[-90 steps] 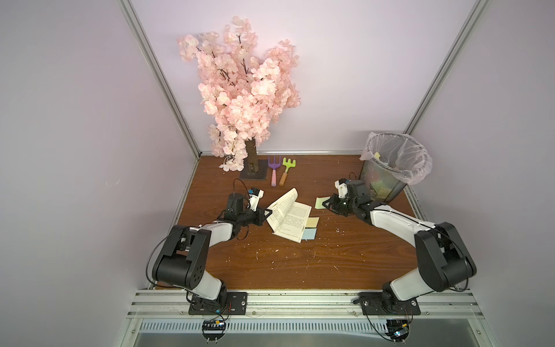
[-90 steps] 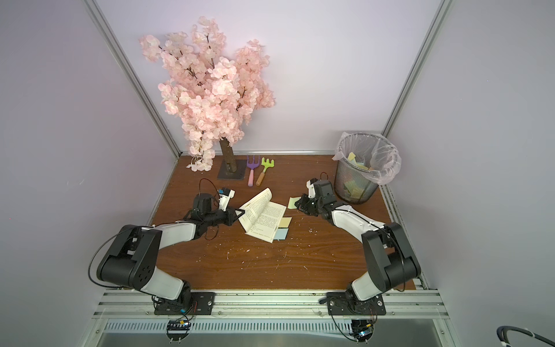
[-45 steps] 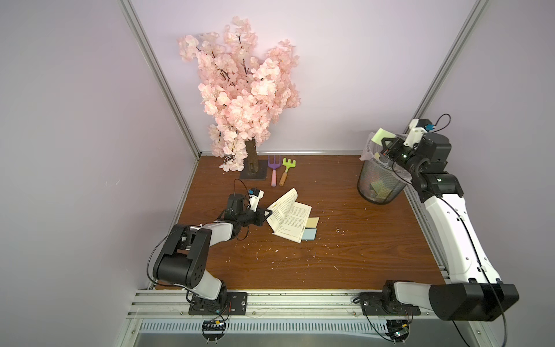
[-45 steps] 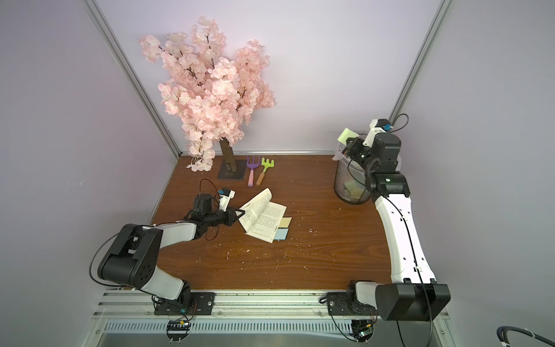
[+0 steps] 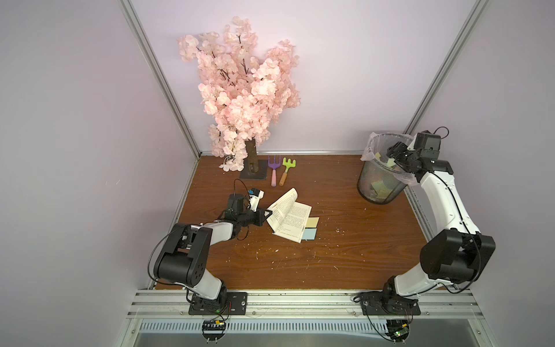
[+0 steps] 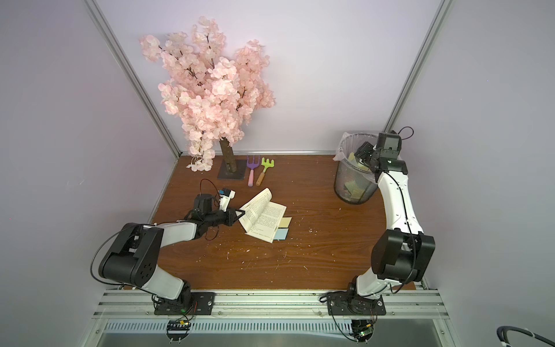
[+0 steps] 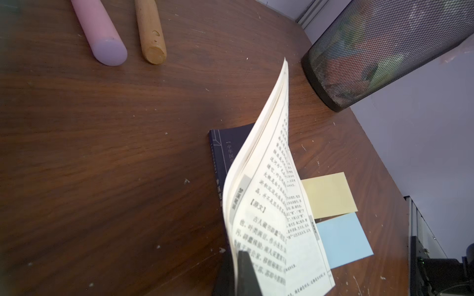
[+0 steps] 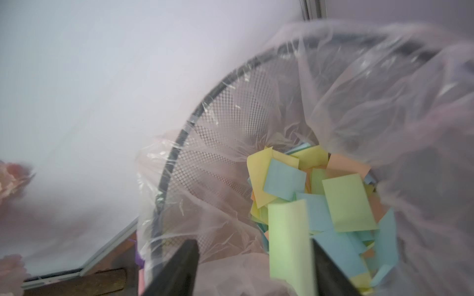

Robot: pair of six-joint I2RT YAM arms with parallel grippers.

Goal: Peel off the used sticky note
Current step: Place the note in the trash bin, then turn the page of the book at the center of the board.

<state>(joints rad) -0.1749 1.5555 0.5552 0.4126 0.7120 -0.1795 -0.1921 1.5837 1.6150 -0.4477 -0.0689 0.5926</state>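
Note:
An open book lies mid-table. My left gripper is shut on a few of its pages and holds them lifted. A yellow sticky note and a blue one stick out from under the page's edge. My right gripper hangs over the mesh bin, jaws wide apart. A green sticky note hangs loose between them, close to one finger.
The bin, lined with a clear bag, stands at the back right and holds several coloured notes. A pink blossom tree on a dark base stands at the back. A purple toy fork and a green rake lie beside it.
My right arm rose from the table beside the book to the bin, carrying the green note, and its jaws have opened there. The left arm has kept still.

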